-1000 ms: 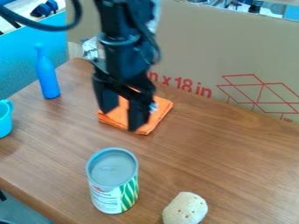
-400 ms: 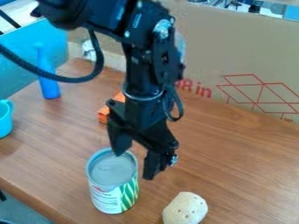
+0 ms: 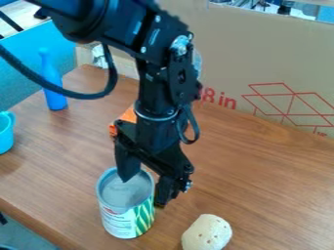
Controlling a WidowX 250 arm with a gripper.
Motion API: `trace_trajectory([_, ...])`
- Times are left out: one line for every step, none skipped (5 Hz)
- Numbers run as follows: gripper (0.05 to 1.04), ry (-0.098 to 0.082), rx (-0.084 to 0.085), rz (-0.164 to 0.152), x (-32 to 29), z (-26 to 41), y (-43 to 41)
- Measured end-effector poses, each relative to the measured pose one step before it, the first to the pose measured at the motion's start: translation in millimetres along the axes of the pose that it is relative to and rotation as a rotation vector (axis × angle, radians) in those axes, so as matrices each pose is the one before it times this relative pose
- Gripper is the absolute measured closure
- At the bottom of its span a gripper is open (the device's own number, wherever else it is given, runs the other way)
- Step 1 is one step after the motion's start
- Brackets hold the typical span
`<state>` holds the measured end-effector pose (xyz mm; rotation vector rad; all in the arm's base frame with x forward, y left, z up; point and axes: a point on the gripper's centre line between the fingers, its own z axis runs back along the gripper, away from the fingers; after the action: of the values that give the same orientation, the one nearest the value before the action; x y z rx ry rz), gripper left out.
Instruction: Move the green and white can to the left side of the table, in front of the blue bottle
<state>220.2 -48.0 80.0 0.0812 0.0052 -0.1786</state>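
Tabletop under the can. Tool at the can, fingers apart, nothing clamped. Can upright, near edge. Orange cloth behind can, bottle behind-left, cup left of it, pale speckled lump right. Probably lining up grip; next move calls for centering, lowering around can, then closing.
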Motion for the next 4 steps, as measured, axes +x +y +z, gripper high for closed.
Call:
trace_trajectory([0.082, 0.0412, 0.0158, -0.0045, -2.46, -8.26, -2.12])
trace_trajectory([0.082, 0.0586, 0.0483, 0.0059, -4.77, -10.04, 3.99])
trace_trajectory([0.081, 0.0764, 0.0725, 0.0251, 1.62, -9.97, 11.99])
trace_trajectory([0.081, 0.0816, 0.0359, 0.0772, 10.81, -7.91, 30.41])
